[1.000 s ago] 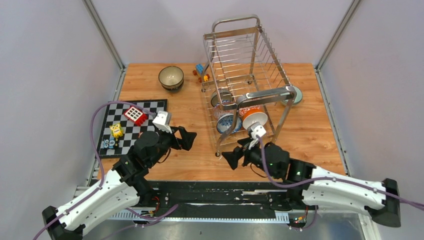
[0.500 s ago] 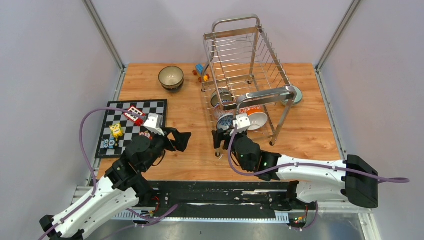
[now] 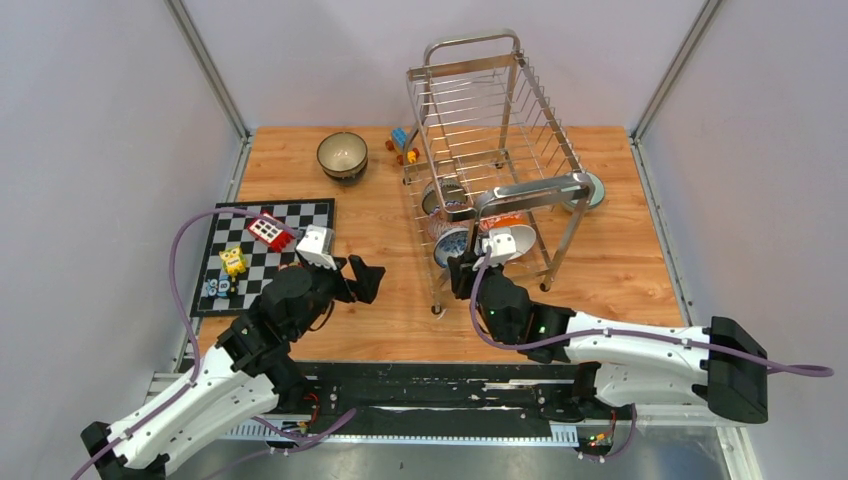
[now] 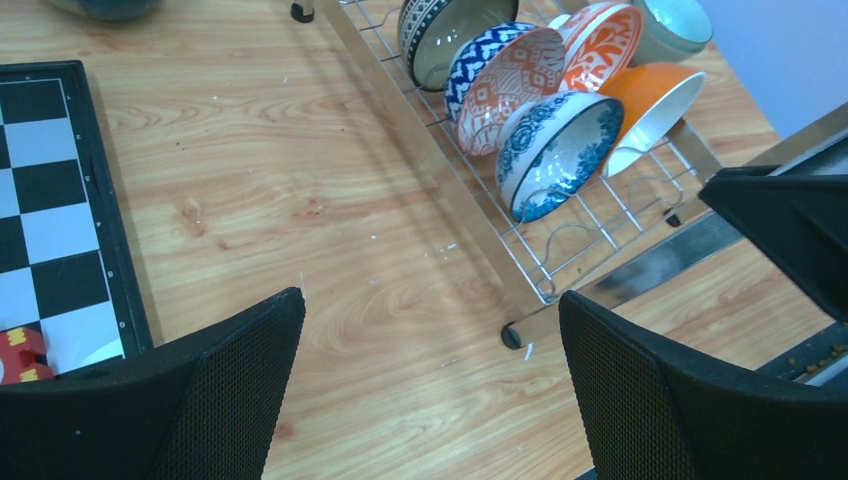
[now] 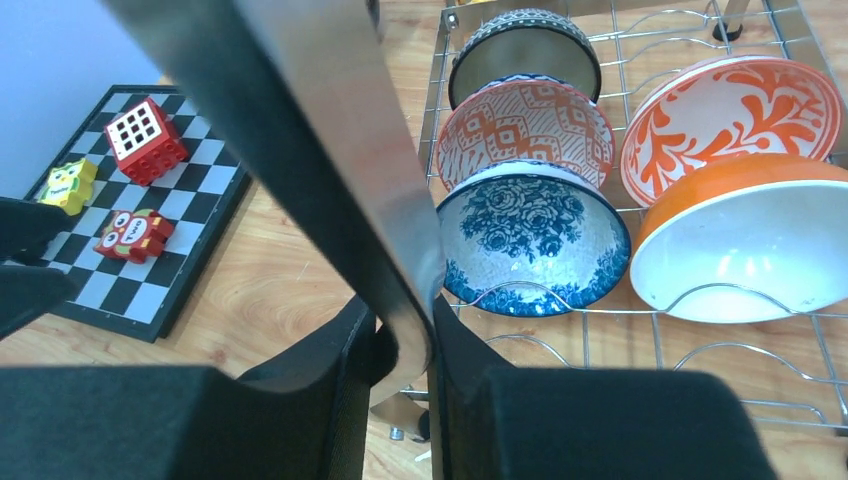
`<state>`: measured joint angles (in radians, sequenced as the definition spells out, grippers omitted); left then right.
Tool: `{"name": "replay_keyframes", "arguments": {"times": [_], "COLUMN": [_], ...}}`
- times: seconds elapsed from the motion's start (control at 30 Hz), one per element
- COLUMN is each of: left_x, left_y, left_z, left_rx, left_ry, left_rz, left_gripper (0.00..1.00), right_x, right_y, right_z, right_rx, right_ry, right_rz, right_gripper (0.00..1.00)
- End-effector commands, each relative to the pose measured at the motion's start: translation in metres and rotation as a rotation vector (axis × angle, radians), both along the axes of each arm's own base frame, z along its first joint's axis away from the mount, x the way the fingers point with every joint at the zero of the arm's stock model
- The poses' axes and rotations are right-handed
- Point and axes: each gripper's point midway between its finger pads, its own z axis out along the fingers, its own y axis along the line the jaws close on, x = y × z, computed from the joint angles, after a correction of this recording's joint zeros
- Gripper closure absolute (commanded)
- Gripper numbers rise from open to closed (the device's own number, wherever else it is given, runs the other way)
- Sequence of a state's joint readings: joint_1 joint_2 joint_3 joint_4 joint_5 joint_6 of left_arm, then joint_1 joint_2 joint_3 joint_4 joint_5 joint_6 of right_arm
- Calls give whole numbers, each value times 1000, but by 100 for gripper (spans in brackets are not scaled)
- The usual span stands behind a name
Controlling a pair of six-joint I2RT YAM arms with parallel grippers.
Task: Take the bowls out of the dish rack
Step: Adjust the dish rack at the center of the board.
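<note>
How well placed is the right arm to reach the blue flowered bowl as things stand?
Probably not yet. The right end effector is shut on a chrome post of the dish rack, so it is occupied; the blue flowered bowl sits just beyond that post.

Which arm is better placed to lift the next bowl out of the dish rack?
Left, probably. The left gripper is open and free, facing the blue-white bowl; the right gripper is clamped on a post of the dish rack.
</note>
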<state>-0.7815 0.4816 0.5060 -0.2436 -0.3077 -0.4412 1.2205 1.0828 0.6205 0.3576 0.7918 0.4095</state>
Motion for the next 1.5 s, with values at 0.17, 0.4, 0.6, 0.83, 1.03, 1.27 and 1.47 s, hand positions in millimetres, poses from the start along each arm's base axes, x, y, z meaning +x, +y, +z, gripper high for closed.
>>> {"name": "replay_keyframes", "arguments": {"times": [0.17, 0.4, 0.6, 0.83, 1.03, 1.27, 1.47], "left_x": [19, 47, 79, 142, 190, 234, 267], "left_y": [-10, -31, -53, -60, -69, -76, -82], "left_z": [26, 41, 52, 50, 30, 22, 3], "left_rx": [58, 127, 162, 96, 186, 285, 274], "left_ry": [-73, -110, -190, -213, -245, -270, -227], "left_rz": [-1, -3, -8, 36, 16, 1, 11], "left_gripper": [0, 0, 2, 10, 10, 10, 13], "right_x": [-12, -26, -42, -58, -64, -66, -72], "right_y": [-36, -68, -87, -99, -106, -104, -100], "right_z": [-21, -25, -33, -45, -43, -50, -45], "right_rx": [-115, -173, -215, -223, -200, -195, -152], "right_ry": [51, 65, 73, 76, 76, 97, 110], "right_rz": [23, 45, 112, 196, 209, 216, 251], "right_gripper": [97, 97, 97, 97, 97, 97, 97]}}
